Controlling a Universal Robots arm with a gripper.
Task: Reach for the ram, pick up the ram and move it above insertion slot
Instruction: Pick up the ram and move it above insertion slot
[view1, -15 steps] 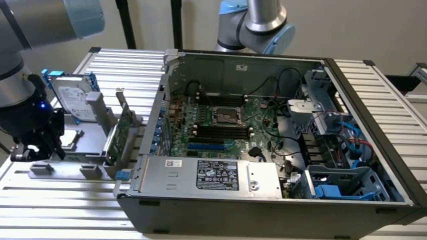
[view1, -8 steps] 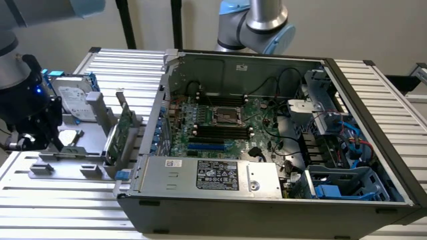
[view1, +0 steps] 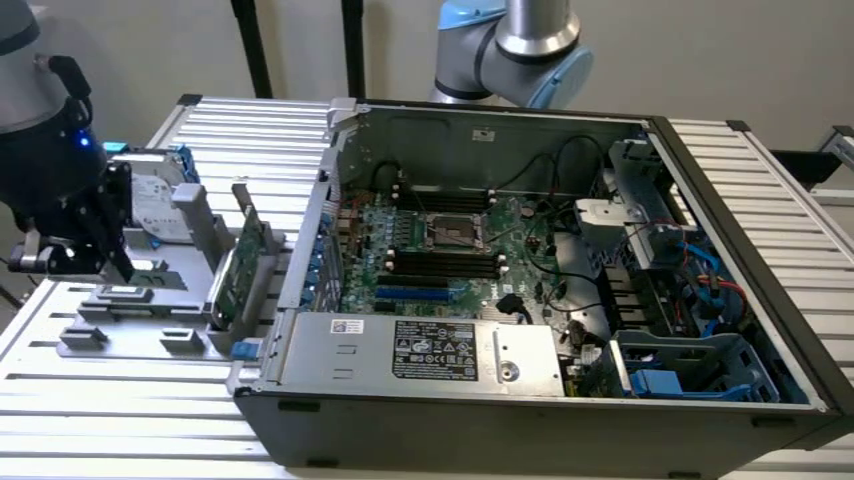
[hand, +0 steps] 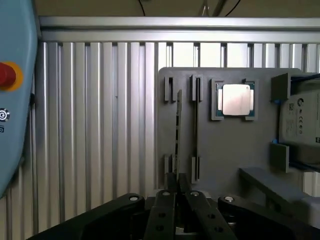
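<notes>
The ram (hand: 177, 130) is a thin green stick seen edge-on, standing over the left slot brackets of the grey holder plate (hand: 225, 150). My gripper (hand: 177, 181) has its two black fingers above the stick's near end, shut on nothing. In the exterior view the gripper (view1: 114, 265) hangs over the holder at the left, well away from the open computer case. The black memory slots (view1: 447, 262) lie on the motherboard inside that case, beside the processor socket.
On the holder sit a silver processor (hand: 235, 99), a hard drive (hand: 300, 120) and a wider green card (view1: 240, 270) standing upright. The open case (view1: 534, 420) holds cables and drive cages at the exterior view's right. A blue panel with a red button (hand: 6, 75) stands close by.
</notes>
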